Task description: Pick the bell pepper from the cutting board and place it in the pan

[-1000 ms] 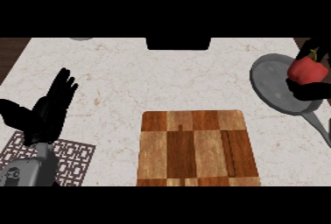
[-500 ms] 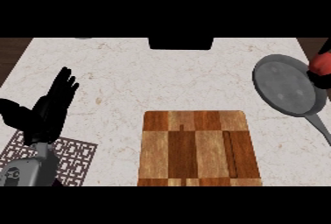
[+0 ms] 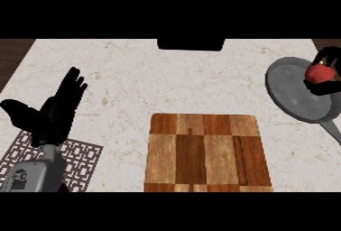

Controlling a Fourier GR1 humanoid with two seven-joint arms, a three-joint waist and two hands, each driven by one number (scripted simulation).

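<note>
The red bell pepper (image 3: 319,73) is at the far right, over the right part of the grey pan (image 3: 293,92). My right hand (image 3: 329,87) is curled round it, with dark fingers showing above and below the pepper, and most of the hand is cut off by the right edge. Whether the pepper touches the pan's bottom I cannot tell. The wooden cutting board (image 3: 206,153) lies bare at the lower middle. My left hand (image 3: 54,110) rests open at the left, fingers up, away from the board.
The pan's handle (image 3: 331,130) runs down to the right edge. A patterned trivet (image 3: 83,159) lies at the lower left under my left forearm. A black object (image 3: 190,43) sits at the counter's back edge. Dark floor shows beyond the counter's left edge.
The right hand with the pepper swung right, toward the picture's edge, then came back left and slightly lower over the pan. The left hand stayed still.
</note>
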